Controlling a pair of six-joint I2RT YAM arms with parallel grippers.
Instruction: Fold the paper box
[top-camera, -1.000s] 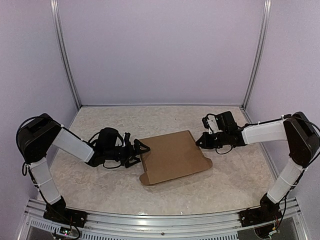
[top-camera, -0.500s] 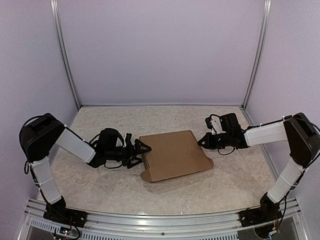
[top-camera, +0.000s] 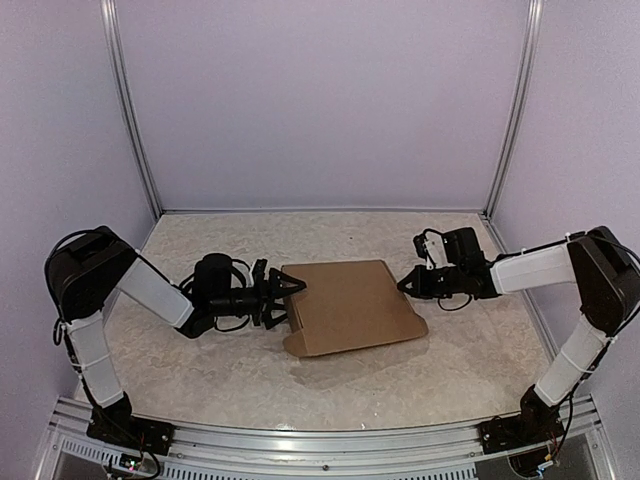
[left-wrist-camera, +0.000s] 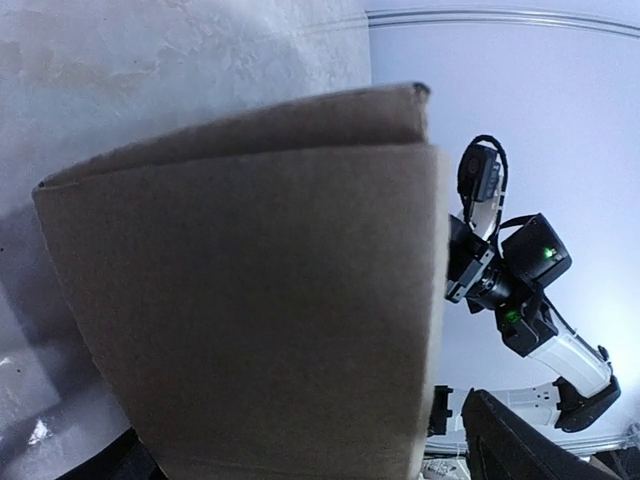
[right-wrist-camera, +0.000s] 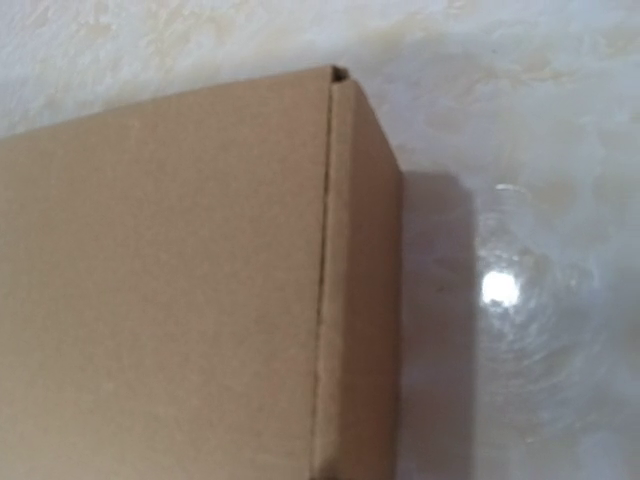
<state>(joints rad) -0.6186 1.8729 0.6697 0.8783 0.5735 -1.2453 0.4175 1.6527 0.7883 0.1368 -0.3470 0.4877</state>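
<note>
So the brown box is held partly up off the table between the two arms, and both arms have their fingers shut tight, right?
Not quite: only the right gripper is shut. The left gripper has its fingers spread wide at the left edge of the box, as the top view shows. The box is held partly up off the table between the two arms.

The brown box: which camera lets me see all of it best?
The top external view. It shows the whole top of the paper box held partly up off the table. The left wrist view sees it very close, cut off at the bottom. The right wrist view sees just one corner and a side wall.
</note>
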